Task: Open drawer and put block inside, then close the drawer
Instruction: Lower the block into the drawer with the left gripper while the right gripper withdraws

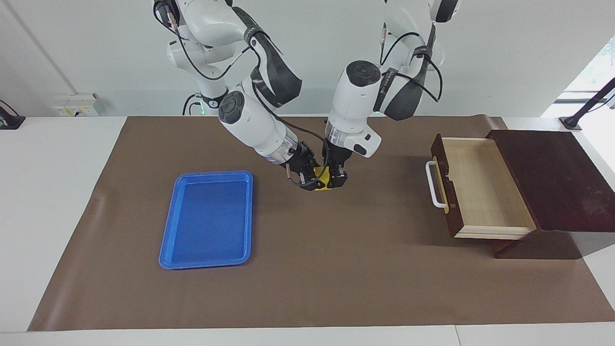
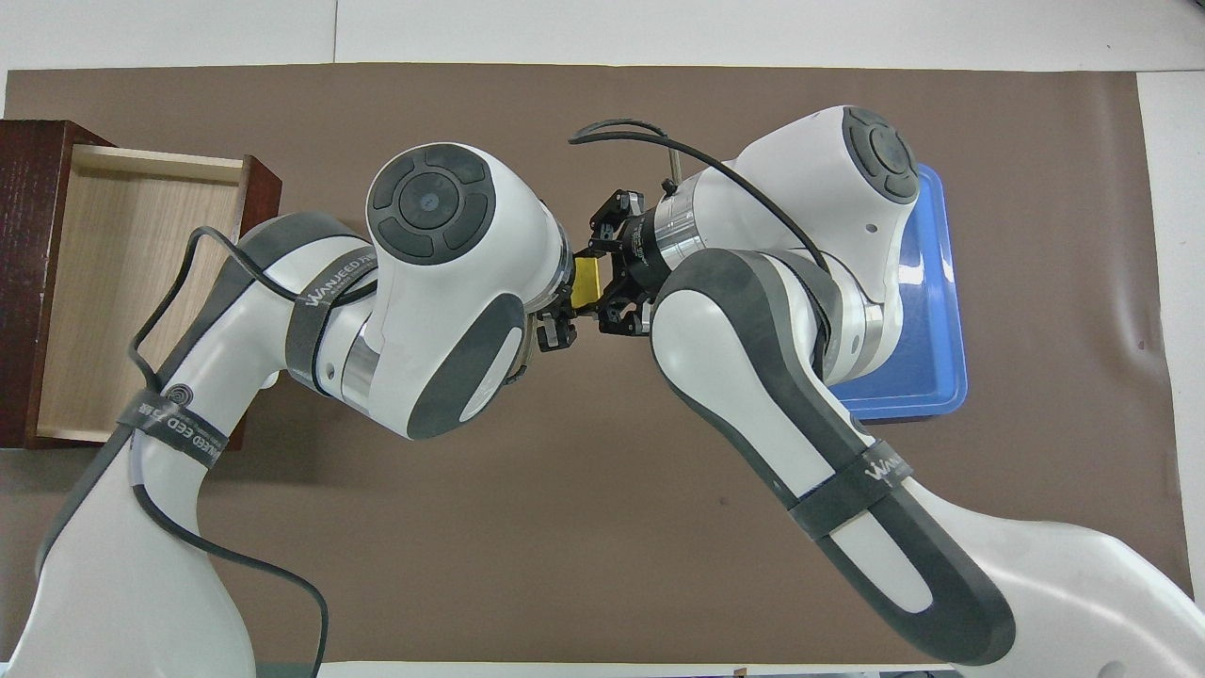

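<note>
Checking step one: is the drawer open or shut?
Open: the drawer is pulled out of its box, its pale interior showing bare, no block in it.

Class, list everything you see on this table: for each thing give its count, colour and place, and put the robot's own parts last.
mat: one, brown, covering most of the table.
tray: one, blue, flat on the mat toward the right arm's end of the table.
block: one, yellow, mid-table, between the two tools.
drawer: one, dark brown with pale wood inside, pulled open, toward the left arm's end.
handle: one, white bar, on the drawer's front.
box: one, dark brown wood, housing the drawer.
right tool: one, black, at the block, which sits between both tools.
left tool: one, black, at the block too.
</note>
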